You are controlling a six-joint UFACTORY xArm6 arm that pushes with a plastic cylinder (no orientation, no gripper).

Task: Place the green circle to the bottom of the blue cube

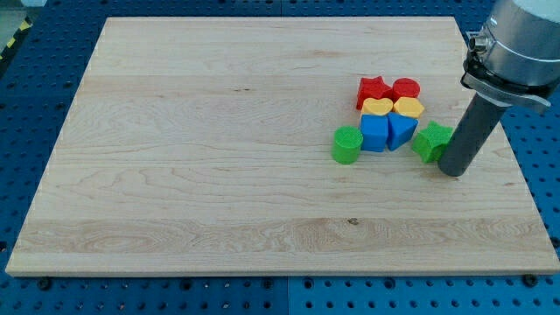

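Note:
The green circle [346, 144] is a short green cylinder lying just to the view's left of the blue cube [374, 133], touching or nearly touching it. A second blue block [402, 129] sits against the cube's right side. My tip [452, 170] is at the view's right, just right of and slightly below a green star-shaped block [431, 140], touching or nearly touching it. The tip is well to the right of the green circle, with the two blue blocks and the green star between them.
Above the blue blocks are a yellow heart [377, 108] and a yellow rounded block [408, 108], with a red star [374, 89] and a red round block [405, 88] above those. The wooden board [219, 175] lies on a blue pegboard surface.

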